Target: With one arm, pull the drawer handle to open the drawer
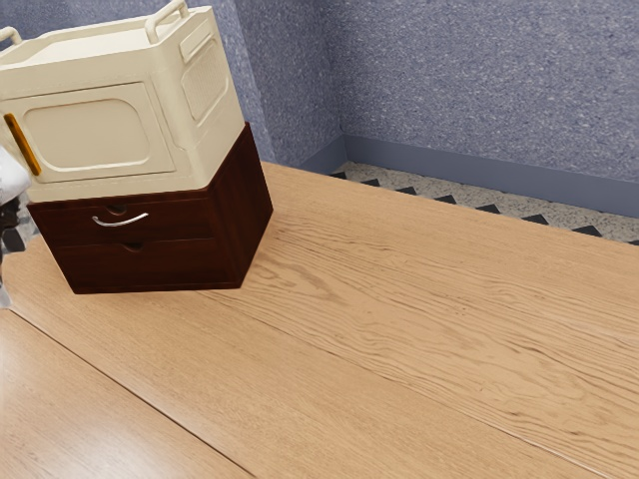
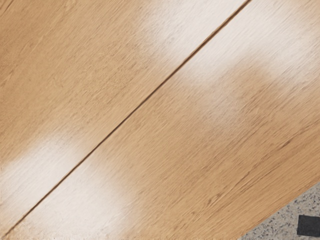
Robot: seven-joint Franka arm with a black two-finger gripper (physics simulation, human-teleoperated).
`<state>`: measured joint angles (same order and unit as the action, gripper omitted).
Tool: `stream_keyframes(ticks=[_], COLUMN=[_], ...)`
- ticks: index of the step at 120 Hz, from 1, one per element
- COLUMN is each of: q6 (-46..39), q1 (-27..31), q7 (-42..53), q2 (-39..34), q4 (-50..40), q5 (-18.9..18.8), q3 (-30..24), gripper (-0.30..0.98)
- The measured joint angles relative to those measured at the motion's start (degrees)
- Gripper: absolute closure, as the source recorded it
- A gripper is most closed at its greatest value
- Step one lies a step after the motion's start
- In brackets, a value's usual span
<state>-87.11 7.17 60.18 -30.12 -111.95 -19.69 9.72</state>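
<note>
- Drawer [image 1: 180, 224], upper, seen at nine o'clock of the exterior view's centre; its front is set flush and shut in a dark wooden cabinet [image 1: 248, 225], with a cream box [image 1: 95, 132] borne on top
- Handle [image 1: 120, 225], a thin, pale curved bar fixed to that front; best grasped at mid-bow, with the bar pinched from twelve and six o'clock
- Handling, as judged: rigid and possibly slick bar, light drawer, some friction at first; a slow, straight pull is called for, since the cabinet may be dragged along
- Arm [image 1: 12, 178], seen at ten o'clock from the handle; the gripper's opening, and whether anything is held, cannot be told
- Table [image 1: 399, 329], viewed also by the wrist camera
</note>
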Motion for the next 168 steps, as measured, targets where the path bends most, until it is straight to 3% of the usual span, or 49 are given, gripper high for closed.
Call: stream_keyframes(ticks=[35,72,133,168], q6=[-10.53,-18.64,-26.53,-30.53], q1=[8.47,12.88,14.91,14.76], q7=[1.51,3.52,5.06,5.78], q2=[1.63,7.5,16.84,21.76], q4=[-4.46,-3.85,3.89,5.68], q5=[-1.47,-1.68,-2.92,-2.58], q3=[-0.13,0.0,0.42,1.72], gripper=[0.0,0.0,0.0,0.14])
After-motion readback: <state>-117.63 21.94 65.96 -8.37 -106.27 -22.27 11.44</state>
